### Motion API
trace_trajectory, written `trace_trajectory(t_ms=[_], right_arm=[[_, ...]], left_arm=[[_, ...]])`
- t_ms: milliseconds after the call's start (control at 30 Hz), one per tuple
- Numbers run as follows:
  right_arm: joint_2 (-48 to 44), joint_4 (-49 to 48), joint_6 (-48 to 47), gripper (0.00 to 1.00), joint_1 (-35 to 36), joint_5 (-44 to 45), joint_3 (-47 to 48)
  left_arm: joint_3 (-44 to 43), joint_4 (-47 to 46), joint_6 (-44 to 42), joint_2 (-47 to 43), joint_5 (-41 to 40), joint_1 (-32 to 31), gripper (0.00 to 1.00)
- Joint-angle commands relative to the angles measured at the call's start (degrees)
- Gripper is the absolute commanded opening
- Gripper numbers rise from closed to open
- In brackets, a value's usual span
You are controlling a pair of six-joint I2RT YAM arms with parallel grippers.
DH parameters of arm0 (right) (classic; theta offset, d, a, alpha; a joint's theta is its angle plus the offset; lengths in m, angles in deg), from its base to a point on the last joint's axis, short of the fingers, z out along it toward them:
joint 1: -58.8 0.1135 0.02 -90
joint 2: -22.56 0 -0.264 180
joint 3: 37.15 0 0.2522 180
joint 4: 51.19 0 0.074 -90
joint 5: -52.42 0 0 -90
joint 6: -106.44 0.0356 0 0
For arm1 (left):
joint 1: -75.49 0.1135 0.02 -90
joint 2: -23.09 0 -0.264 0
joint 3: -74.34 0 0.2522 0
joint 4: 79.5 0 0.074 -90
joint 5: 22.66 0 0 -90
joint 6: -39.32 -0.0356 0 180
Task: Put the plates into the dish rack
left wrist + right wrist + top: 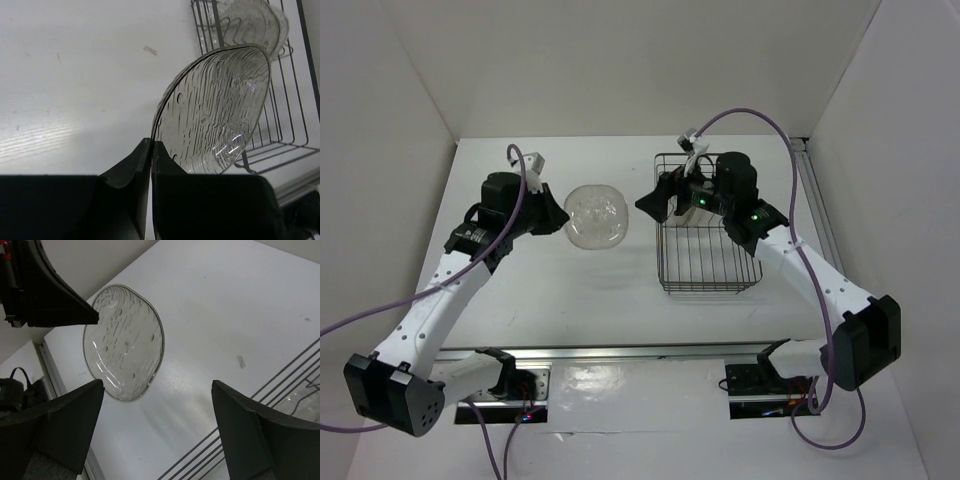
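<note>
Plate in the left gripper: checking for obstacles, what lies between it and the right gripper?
Nothing. The top view shows only bare table between the plate, pinched by the left gripper, and the open right gripper.

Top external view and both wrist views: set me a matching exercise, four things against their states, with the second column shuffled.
Things:
1. left end effector
2. right end effector
3. clear plate
4. dish rack

States:
A. open, holding nothing
B. standing on the table, another plate already inside
C. shut on a rim
D. tilted in the air, left of the wire basket

Pairs: 1-C, 2-A, 3-D, 4-B.
</note>
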State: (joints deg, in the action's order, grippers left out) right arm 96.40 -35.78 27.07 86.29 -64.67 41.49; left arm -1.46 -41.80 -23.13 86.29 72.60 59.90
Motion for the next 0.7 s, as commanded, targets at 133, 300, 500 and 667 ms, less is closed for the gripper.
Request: trace_trajectory(t_ms=[133, 300, 500, 667], right_arm=[[3.32, -4.81, 0.44, 0.84, 2.40, -3.49, 1.04], [6.14, -1.30, 0.44, 0.74, 2.93, -0.24, 3.14], [7.54, -1.30, 0.44, 0.42, 3.45, -0.33, 3.15], [7.54, -1.30, 0.97, 0.14, 3.45, 0.81, 3.15]], left_arm=[[2.70, -6.44, -1.10, -2.20, 12.31, 0.39, 0.00], [4.82, -10.15, 0.13, -5.98, 14.42, 0.39, 0.00], [5.35, -11.63, 0.13, -5.98, 16.27, 0.39, 0.00], [5.35, -11.64, 0.75, -4.67, 17.59, 0.39, 0.00]])
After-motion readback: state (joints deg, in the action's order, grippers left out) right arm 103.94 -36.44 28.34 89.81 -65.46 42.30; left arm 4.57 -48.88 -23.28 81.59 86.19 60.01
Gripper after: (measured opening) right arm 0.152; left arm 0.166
